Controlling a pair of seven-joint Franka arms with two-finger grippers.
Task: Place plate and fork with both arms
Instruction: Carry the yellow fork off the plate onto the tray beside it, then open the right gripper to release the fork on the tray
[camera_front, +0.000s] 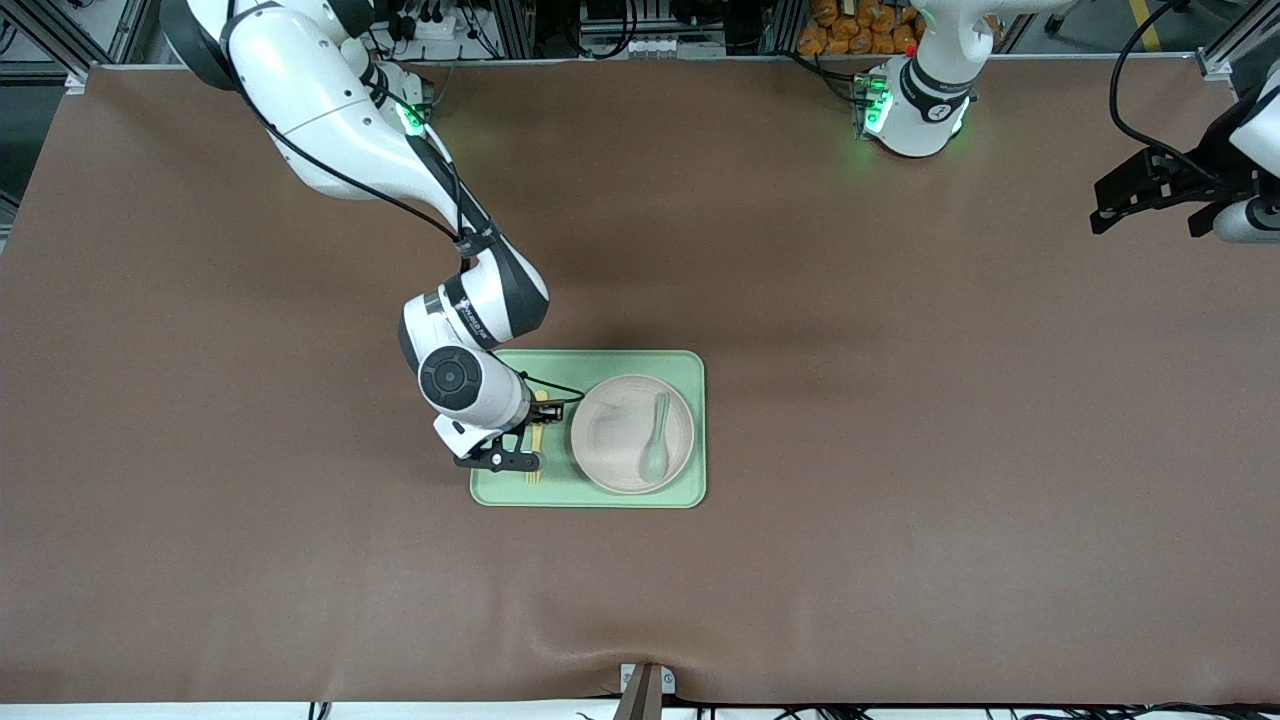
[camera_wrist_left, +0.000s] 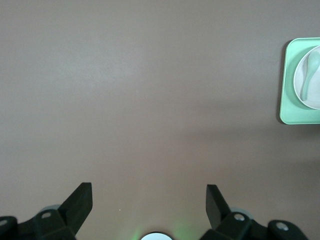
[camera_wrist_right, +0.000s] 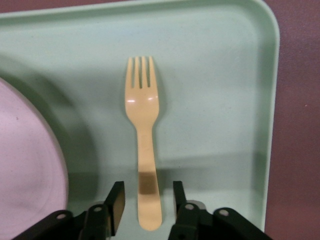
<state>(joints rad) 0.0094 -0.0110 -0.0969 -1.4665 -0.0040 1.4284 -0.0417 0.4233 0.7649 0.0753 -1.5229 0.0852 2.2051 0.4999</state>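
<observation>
Two arms share the brown table (camera_front: 900, 420), and only the right one is at work. Its gripper (camera_front: 532, 440) hangs low over the light-green tray (camera_front: 600, 365), which lies around the middle of the table, somewhat closer to the front-camera edge than to the edge where the bases stand. In the right wrist view the right gripper (camera_wrist_right: 145, 200) has its fingers (camera_wrist_right: 116, 202) parted a little, one on each side of the fork's handle, with narrow gaps showing, so nothing is clamped.

The fork (camera_wrist_right: 143, 145) lies flat on the tray floor in the strip toward the right arm's end, just beside the plate (camera_wrist_right: 25, 175) but apart from it. Its long axis runs parallel to the tray's short side; in the front view the fork (camera_front: 535, 470) has its tines pointing toward the front-camera edge of the table.

The plate (camera_front: 610, 435) fills the tray's other half, and a muted green spoon (camera_front: 656, 440) rests in it, bowl toward the front camera.

The left gripper (camera_front: 1150, 195) waits high near the left arm's end of the table, toward the base-side corner, its fingers (camera_wrist_left: 80, 202) spread wide and empty over bare table.
</observation>
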